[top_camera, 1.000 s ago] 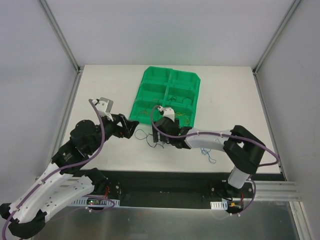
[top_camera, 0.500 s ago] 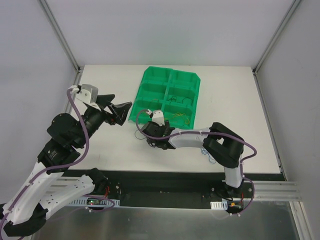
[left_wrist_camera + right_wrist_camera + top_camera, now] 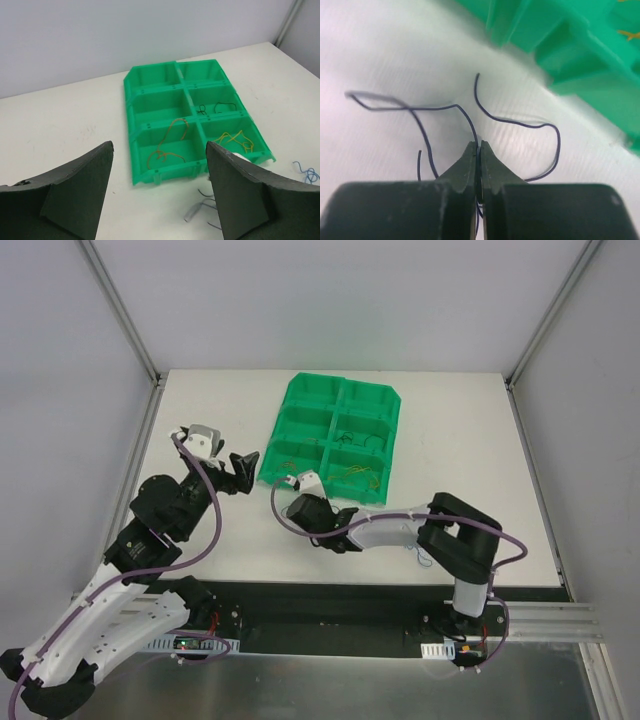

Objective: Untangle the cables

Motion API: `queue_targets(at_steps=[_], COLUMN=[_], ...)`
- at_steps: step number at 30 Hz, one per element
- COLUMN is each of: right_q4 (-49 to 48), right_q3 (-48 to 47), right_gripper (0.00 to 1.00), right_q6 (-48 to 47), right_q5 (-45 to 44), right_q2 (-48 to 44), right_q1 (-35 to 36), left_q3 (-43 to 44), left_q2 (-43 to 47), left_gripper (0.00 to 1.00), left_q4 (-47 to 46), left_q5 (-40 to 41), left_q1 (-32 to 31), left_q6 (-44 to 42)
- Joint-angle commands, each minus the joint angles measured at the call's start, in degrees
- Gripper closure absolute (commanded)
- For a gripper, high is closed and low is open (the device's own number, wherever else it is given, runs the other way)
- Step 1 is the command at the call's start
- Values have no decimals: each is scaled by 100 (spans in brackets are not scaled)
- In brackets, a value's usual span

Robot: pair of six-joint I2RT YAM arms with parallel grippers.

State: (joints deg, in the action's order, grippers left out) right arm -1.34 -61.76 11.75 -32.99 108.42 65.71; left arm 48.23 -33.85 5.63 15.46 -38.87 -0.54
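A tangle of thin dark blue cables [image 3: 470,112] lies on the white table just in front of the green tray [image 3: 580,45]. My right gripper [image 3: 478,146] is shut on one strand of it, which runs up from between the fingertips. From above, the right gripper [image 3: 288,502] points left, close to the tray's near left corner. The left gripper [image 3: 245,462] hovers open to the left of the tray. In its own view the left gripper [image 3: 160,195] holds nothing, and the dark cables [image 3: 205,207] lie below its right finger.
The green tray [image 3: 268,455] has six compartments; the near ones hold an orange cable and a yellow cable, and a middle one holds black cables [image 3: 212,107]. A loose light blue cable [image 3: 418,552] lies on the table to the right. Frame posts stand at the far corners.
The right gripper has closed on a dark strand at the tray's front. The left arm pulled back to the left, away from the cables, and stays open.
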Motion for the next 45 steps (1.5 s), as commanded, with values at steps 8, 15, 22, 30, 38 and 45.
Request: queue_targets(at_steps=[8,15,22,30,38,45], right_q4=[-788,-815,-824,-262,46,889], right_q3=[736,-194,-1872,-3570,-4888,-6092], right_gripper=[100,100,100,100,98,89], right_q6=[-542,-411,-401,-384,-392,-945], right_q5=[873,1505,1893,2016,2131,1761], right_q2=[-2834,-2722,-1449,309,1628,2499], right_q1=[-84,-1200,-2044,-2414,-2493,-2511], left_q3=[-270,-288,-305,-340,-340,-349], left_q2=[607,572,537,625,590,598], left_gripper=[27,27,27,27,27,27], left_q4=[-853,-870,-870,-914,-914,-914], left_q5=[765,686,660,686,607,642], left_q1=[55,64,46,46,46,46], left_q6=[-412,-360,-342,-360,-298,-324])
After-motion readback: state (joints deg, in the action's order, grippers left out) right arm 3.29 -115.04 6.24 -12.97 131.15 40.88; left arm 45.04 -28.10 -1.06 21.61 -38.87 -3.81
